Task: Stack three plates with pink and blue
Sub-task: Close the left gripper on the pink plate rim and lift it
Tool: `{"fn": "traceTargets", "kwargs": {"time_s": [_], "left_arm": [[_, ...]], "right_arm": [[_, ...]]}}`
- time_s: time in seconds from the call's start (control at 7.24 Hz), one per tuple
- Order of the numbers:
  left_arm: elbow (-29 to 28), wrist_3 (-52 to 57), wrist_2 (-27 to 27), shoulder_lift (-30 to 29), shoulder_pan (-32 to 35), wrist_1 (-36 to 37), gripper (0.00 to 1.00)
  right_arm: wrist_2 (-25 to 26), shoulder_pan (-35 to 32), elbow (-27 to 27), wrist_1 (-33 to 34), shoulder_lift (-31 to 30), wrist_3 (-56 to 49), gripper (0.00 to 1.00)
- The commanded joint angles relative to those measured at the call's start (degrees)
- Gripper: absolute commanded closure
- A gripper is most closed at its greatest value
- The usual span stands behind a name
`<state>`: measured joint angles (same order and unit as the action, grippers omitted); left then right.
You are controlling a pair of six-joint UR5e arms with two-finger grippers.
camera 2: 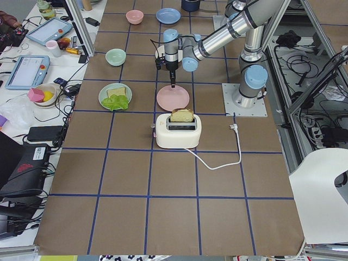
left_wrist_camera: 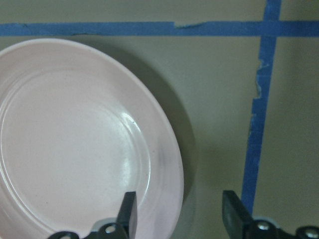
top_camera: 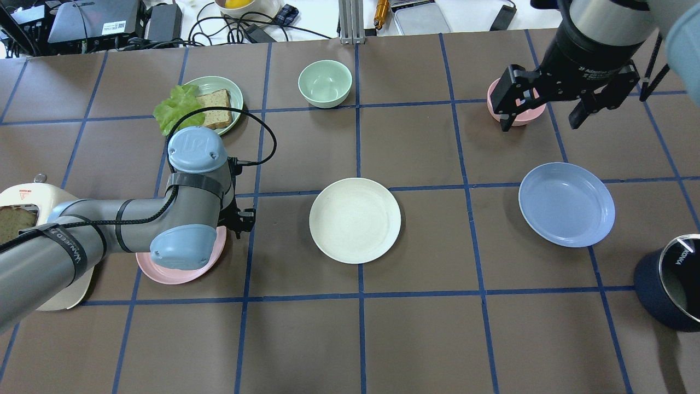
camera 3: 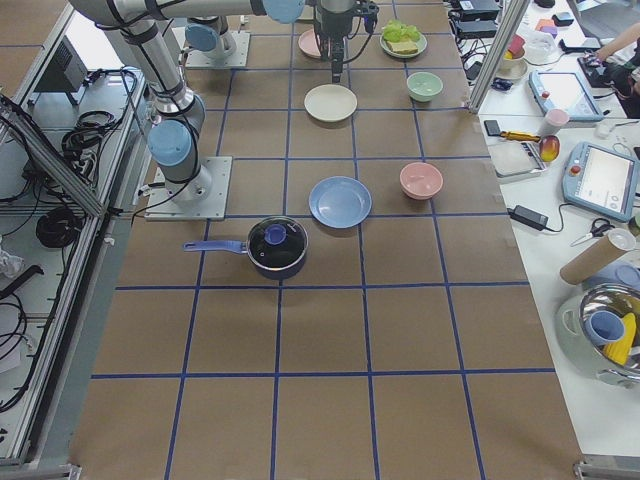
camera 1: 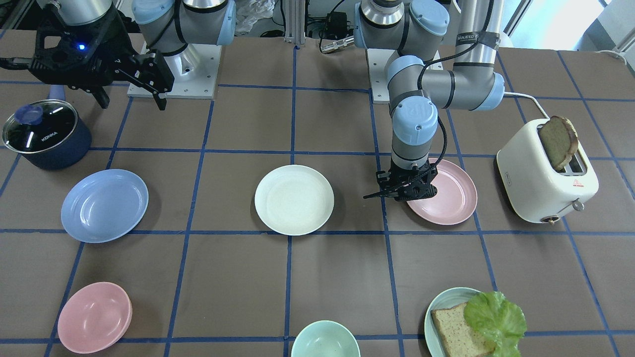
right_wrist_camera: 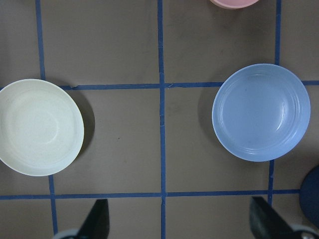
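Three round, shallow plates are seen on the brown table (camera 1: 238, 277), which is marked with blue tape lines (camera 1: 292, 124). Each plate looks smooth and dull, like plastic. A raised rim and faint rings can be seen on each one. All three are laid flat with the hollow side up. Because they are round, no long side can be told. They are set in a row, well apart, and are not yet stacked.

The white plate (camera 1: 294, 199) is found in the middle. The pink plate (camera 1: 451, 198) is placed near the white toaster (camera 1: 545, 183), and the blue plate (camera 1: 104, 206) near the dark pot (camera 1: 47, 134).

The left gripper (left_wrist_camera: 179, 211) is pointed straight down at the pink plate's edge on the side facing the white plate. Its fingers are spread apart, one over the plate and one over the table, with the rim between them. Whether the plate is touched cannot be told. The right gripper (top_camera: 541, 117) is held high above the table, with its fingers spread wide.
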<state>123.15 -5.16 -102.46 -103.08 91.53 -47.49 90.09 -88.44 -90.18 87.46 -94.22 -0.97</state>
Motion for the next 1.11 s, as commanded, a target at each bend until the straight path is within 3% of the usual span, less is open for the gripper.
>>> {"fn": "traceTargets", "kwargs": {"time_s": [0.0,0.55,0.97], "left_arm": [[-0.2,0.5,-0.2,-1.2,0.0,0.6,0.58],[-0.3,0.7,-4.5,-1.8,0.1,0.8,1.0],[-1.4,0.5,-4.2,-1.3,1.6,0.8,1.0]], "right_arm": [[0.0,0.0,0.0,-0.1,0.0,-0.1,0.0],[0.0,0.0,0.0,0.0,0.0,0.0,0.0],[0.0,0.0,0.0,-0.1,0.0,0.0,0.0]]}}
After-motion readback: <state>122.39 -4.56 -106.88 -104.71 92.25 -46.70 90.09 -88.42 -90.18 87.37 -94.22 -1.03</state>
